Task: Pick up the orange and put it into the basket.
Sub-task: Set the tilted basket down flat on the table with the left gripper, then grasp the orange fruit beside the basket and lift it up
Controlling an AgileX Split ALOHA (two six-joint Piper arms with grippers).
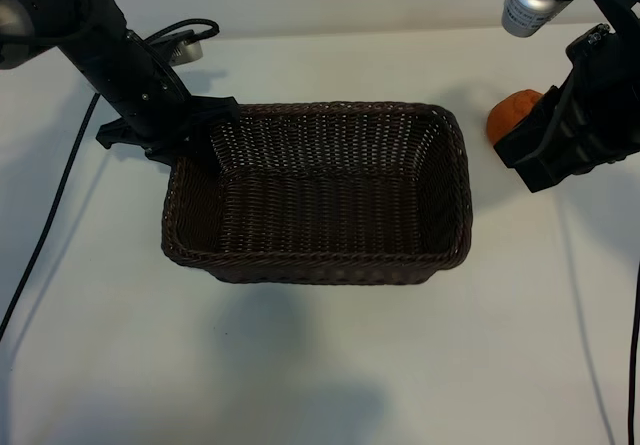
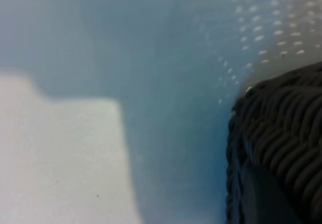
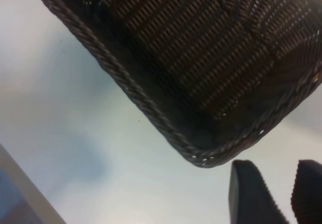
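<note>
1. The white desk (image 1: pixel 320 365) carries everything; dark cables trail along its left and right edges.
2. The basket (image 1: pixel 300 265) sits at the middle of the desk, empty, its braided rim facing up.
3. The left gripper (image 1: pixel 205 130) is at the basket's far left corner, its fingers closed on the rim there; the left wrist view shows the wicker (image 2: pixel 282 148) right at the camera.
4. The right gripper (image 1: pixel 545 155) hangs beyond the basket's right end, above the desk. Its fingers (image 3: pixel 251 194) stand slightly apart with nothing between them.
5. The orange (image 1: pixel 512 113) lies on the desk outside the basket, just beside its far right corner, partly hidden behind the right gripper.
</note>
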